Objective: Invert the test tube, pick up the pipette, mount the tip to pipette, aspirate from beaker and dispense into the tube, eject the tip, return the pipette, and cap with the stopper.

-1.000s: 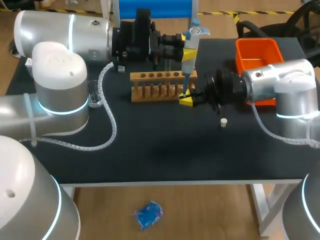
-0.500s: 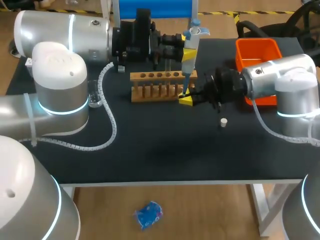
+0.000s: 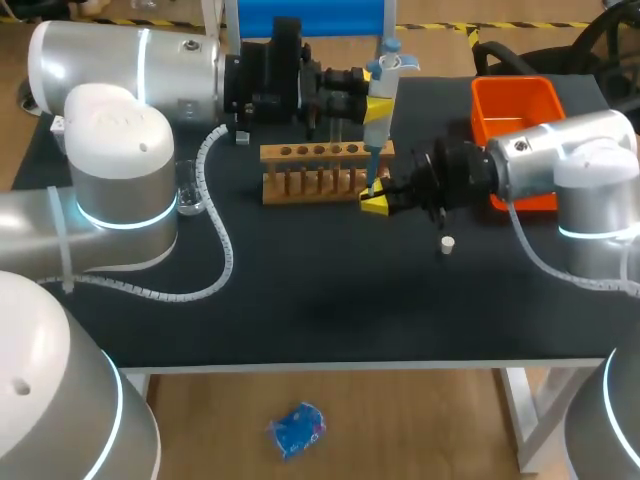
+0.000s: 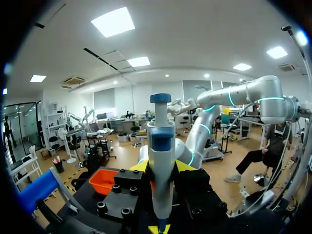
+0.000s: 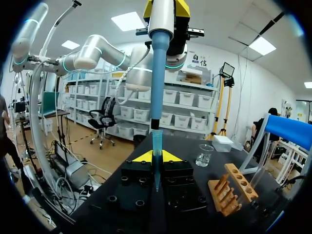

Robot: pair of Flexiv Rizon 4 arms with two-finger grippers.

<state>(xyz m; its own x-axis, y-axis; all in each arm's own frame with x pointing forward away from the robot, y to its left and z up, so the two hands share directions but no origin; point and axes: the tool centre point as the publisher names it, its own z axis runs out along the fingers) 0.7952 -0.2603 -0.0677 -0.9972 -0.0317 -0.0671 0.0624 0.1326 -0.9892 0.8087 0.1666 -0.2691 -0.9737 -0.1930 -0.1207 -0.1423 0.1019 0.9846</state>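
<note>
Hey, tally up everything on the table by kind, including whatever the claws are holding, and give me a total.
pipette: 1
pipette tip: 1
test tube: 1
wooden rack: 1
beaker: 1
stopper: 1
orange bin: 1
white box: 1
Total: 8

The pipette point(image 3: 381, 88) is pale grey with blue cap and shaft. Left end effector point(image 3: 373, 108): yellow tips. Rack point(image 3: 320, 152): tan wood. Bin point(image 3: 515, 105): orange. Stopper point(image 3: 447, 243): white. Table point(image 3: 330, 300): black.
</note>
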